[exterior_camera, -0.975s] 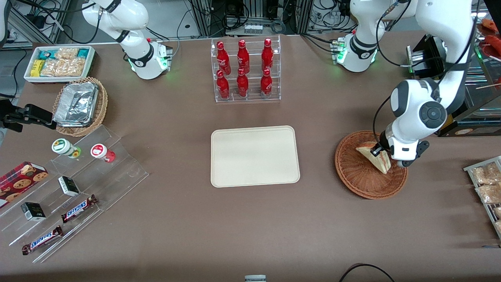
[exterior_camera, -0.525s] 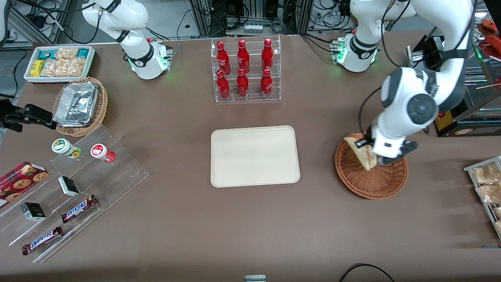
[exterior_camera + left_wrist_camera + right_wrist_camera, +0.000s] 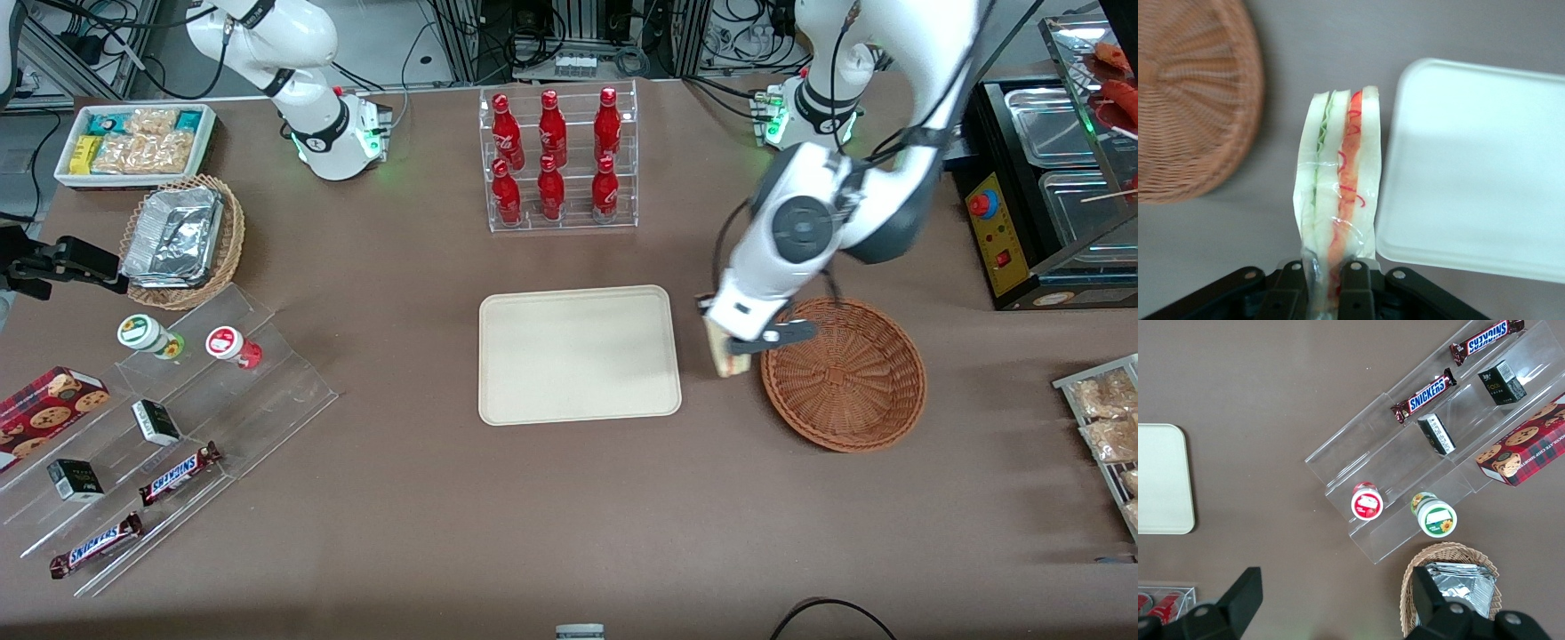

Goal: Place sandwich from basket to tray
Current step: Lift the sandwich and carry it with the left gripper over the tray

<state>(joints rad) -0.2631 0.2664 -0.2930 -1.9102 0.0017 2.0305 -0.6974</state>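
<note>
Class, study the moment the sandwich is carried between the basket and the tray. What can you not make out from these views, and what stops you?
- Sandwich, front view: mostly covered by the hand and wrist.
- Sandwich's gripped end, left wrist view: hidden between the fingers.
- Basket and tray, left wrist view: both cut off by the picture's edges.
- Sandwich's height above the table: not readable from either view.

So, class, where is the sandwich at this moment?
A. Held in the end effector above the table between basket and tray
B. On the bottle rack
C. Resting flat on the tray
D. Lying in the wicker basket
A: the end effector grips the sandwich over bare table, between the empty basket and the tray.
</note>
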